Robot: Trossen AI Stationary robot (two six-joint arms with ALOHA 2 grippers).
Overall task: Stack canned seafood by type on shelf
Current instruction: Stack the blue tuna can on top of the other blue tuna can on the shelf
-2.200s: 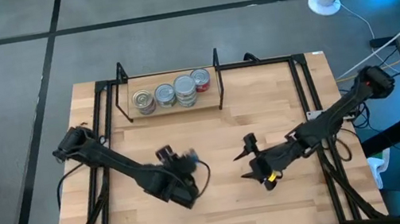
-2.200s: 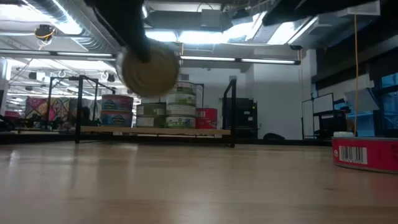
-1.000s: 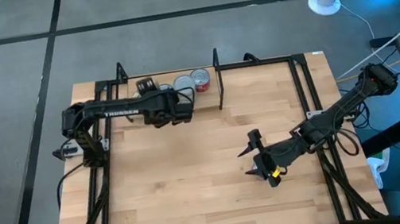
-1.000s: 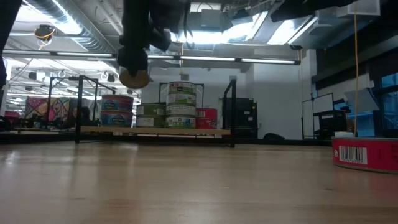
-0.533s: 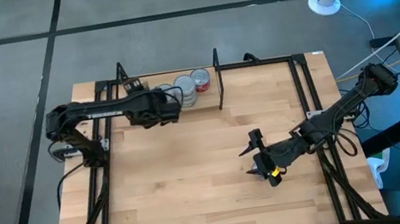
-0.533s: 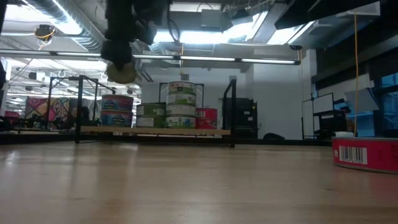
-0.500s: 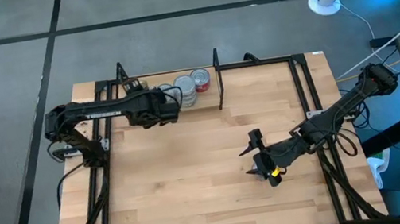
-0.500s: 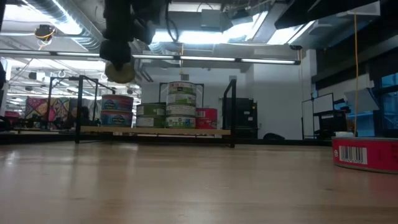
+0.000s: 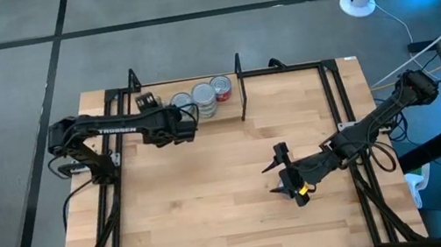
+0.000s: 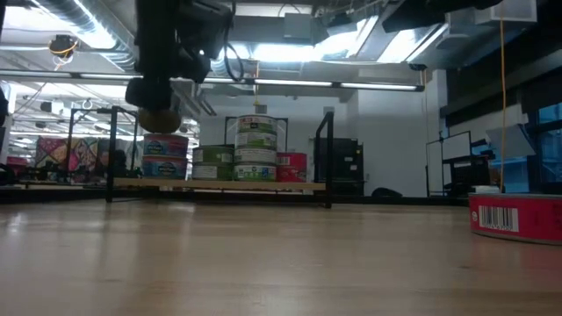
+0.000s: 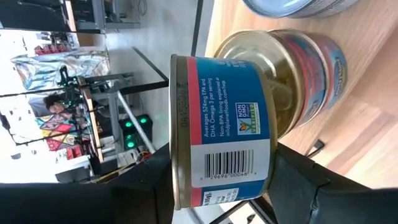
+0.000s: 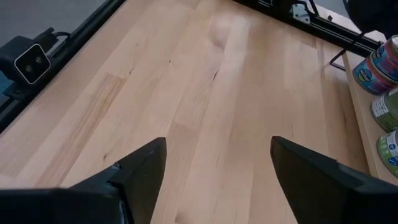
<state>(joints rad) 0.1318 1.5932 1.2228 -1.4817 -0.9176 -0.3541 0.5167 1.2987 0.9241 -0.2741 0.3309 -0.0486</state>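
Left end effector (image 11: 217,180) clamped on a blue-labelled can (image 11: 221,134), held above the left end of the shelf (image 9: 231,104), over another can (image 11: 305,74) standing there. Right end effector (image 9: 284,175), fingers apart, empty, over the worktop (image 9: 214,195).

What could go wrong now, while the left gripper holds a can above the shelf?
1. The left gripper holds the blue-label can in the air above the blue cans on the shelf. If released off-centre, it may tip or roll off.
2. The taller green stack stands close by; a sideways move could knock it.
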